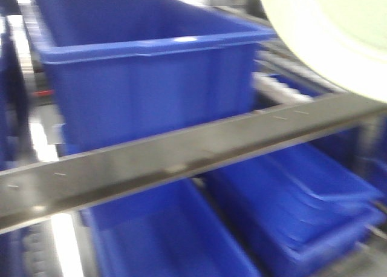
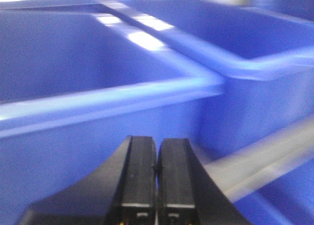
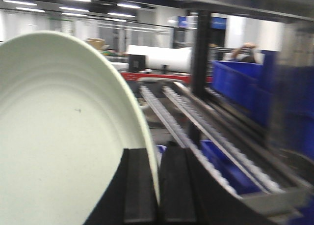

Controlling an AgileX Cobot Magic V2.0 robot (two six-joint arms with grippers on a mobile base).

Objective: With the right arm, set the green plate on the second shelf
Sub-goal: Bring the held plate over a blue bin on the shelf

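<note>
In the front-facing view, the round pale sage-green plastic plate [image 1: 338, 35] fills the top right corner. It is held in the air above and in front of the brushed steel front rail of the second shelf [image 1: 181, 156], and touches nothing on the rack. A large blue plastic bin [image 1: 145, 65] takes up the left part of that tier. To its right, pale roller strips [image 1: 281, 89] show through, though the blur hides how much room is there. That gap looks like the place to aim for.

The left wrist view shows the left hand [image 2: 157, 154] with its two black fingers pressed together and nothing between them. It is parked in front of blue bin walls and is not needed for this step.

In the right wrist view, the right hand [image 3: 158, 158] is clamped on the plate's rim. The plate [image 3: 59, 136] stands nearly on edge to its left, with the hollow side facing the camera. Bare steel roller tracks [image 3: 196, 122] run away ahead, and dark blue plastic crates [image 3: 235, 82] sit well off to the right.

To do this well, I judge the wrist should roll until the plate lies flat. The arm should then carry it in over the rail with margin and lower it until the underside rests across several rollers before letting go. If the plate is released while tilted, it may slide or roll off the tracks.
</note>
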